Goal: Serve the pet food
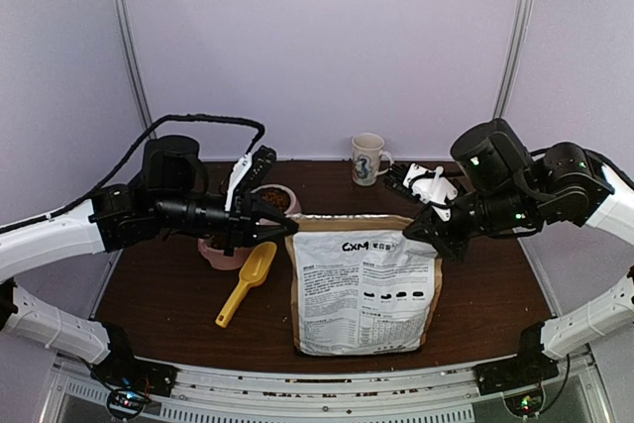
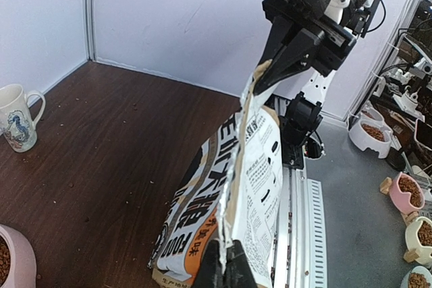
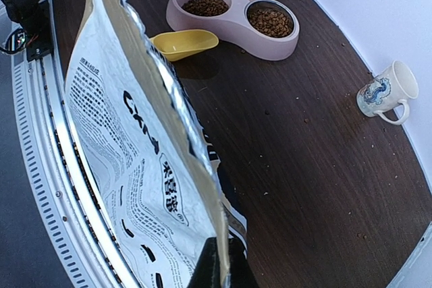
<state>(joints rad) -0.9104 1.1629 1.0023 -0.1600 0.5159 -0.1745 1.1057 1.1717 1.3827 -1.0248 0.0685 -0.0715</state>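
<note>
The pet food (image 3: 270,22) is dark reddish-brown kibble filling both wells of a pink double bowl (image 3: 233,30); in the top view the pet food (image 1: 275,198) shows behind my left arm. A tan-and-white printed bag (image 1: 362,284) stands mid-table, its top edge stretched between both arms. My left gripper (image 1: 287,228) is shut on the bag's top left corner. In the left wrist view the left gripper (image 2: 229,271) pinches the foil edge of the bag (image 2: 256,173). My right gripper (image 1: 436,235) is shut on the top right corner, where the right gripper (image 3: 219,268) clamps the bag (image 3: 128,146).
A yellow scoop (image 1: 248,282) lies empty left of the bag, in front of the pink bowl (image 1: 223,255). A printed mug (image 1: 369,158) stands at the back of the table. Loose crumbs dot the dark wood. Other bowls of kibble (image 2: 408,193) sit off the table.
</note>
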